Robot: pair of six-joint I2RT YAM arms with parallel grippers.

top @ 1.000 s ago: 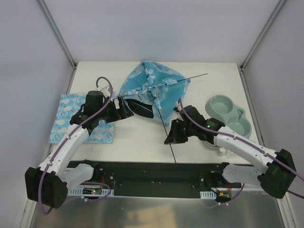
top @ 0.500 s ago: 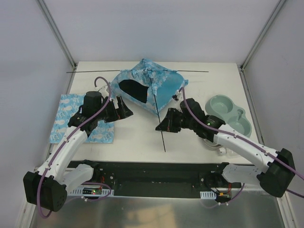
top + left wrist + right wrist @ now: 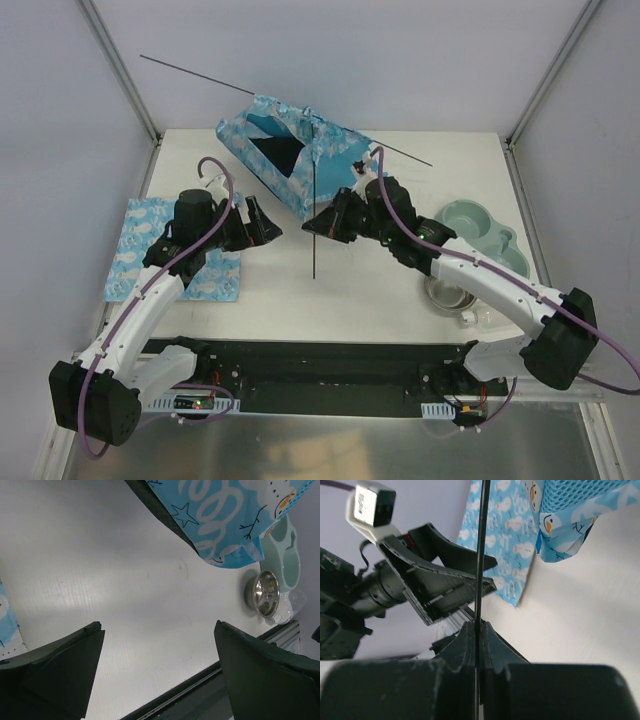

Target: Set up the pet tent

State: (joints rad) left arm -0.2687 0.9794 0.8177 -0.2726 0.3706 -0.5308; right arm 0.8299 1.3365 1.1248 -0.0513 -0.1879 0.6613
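The white table carries a blue printed mat, lying flat at its left edge. On the right side lies a green double bowl. A steel bowl stands just beside it, nearer to the front.

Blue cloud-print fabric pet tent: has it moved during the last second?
Yes. The blue cloud-print fabric pet tent has tipped up and shifted left, away from the pale green double pet bowl.
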